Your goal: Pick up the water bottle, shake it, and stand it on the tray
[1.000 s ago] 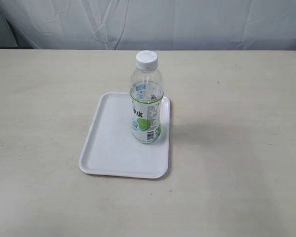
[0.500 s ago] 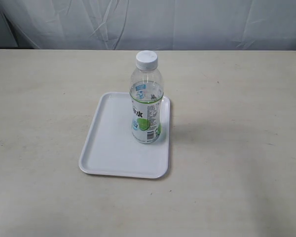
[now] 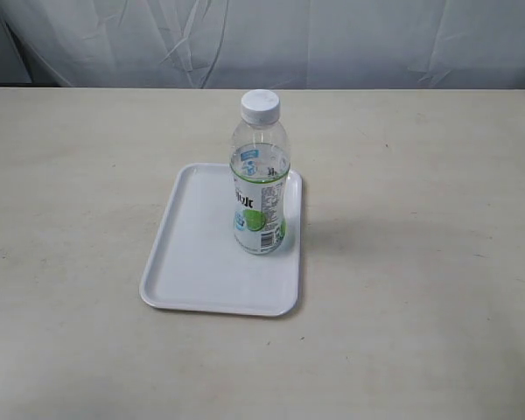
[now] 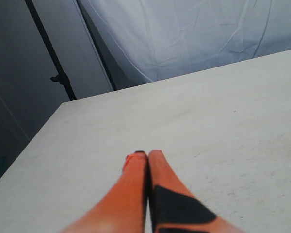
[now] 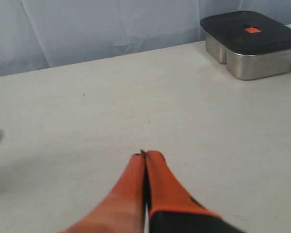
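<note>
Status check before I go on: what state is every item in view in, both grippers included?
water bottle: upright, cap on, standing on the tray, not gripped.
tray: flat on the table, carrying the bottle near its right long edge in the exterior view.
left gripper: shut, holding nothing.
right gripper: shut, holding nothing.
metal container: closed, dark lid on.

**Single items counted throughout, with two grippers**

One water bottle point(image 3: 261, 188) is counted, fitted with one white cap point(image 3: 260, 105) and one label point(image 3: 259, 210). One white tray point(image 3: 197, 254) and one table point(image 3: 420, 262) are seen. Two orange grippers are counted: the left gripper point(image 4: 142, 156) and the right gripper point(image 5: 145, 155). One steel container point(image 5: 250, 63) is recorded, covered by one black lid point(image 5: 233, 26). One black stand pole point(image 4: 48, 48) is noted.
</note>
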Tool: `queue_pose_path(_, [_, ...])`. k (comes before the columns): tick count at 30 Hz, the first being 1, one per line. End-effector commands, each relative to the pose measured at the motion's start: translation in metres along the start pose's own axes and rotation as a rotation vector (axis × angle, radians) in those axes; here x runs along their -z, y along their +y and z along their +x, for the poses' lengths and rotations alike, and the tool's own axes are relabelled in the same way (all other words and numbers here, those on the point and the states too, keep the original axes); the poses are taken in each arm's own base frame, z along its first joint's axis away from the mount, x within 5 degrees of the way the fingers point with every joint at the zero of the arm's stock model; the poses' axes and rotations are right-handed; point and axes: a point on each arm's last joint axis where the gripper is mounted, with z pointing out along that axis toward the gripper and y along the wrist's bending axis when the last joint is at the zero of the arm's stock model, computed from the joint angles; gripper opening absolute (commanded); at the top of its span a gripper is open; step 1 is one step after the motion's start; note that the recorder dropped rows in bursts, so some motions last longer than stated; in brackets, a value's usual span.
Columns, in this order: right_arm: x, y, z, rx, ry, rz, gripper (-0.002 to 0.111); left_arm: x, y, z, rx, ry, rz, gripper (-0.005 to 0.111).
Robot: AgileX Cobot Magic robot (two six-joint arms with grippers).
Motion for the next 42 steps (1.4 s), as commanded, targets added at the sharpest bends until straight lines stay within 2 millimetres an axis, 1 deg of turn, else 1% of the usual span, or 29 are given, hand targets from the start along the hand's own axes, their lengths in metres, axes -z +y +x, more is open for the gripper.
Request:
queue_pose_path(1, [0.000,-0.003,0.001,-0.037,-0.004,0.037,-0.001,0.000,0.000,0.001,0.002,0.000,-0.002,0.000])
queue_pose_path(3, [-0.001,-0.004,0.003,-0.044,0.002,0.039,-0.001,0.000,0.000,0.001,0.002,0.000,-0.002,0.000])
queue_pose_path(6, [-0.004,-0.005,0.012,-0.064,0.021,0.042,-0.001,0.000,0.000,0.001,0.002,0.000,-0.002,0.000])
queue_pose_path(42, [-0.005,-0.004,0.011,-0.079,0.014,0.039,-0.001,0.000,0.000,0.001,0.002,0.000,-0.002,0.000])
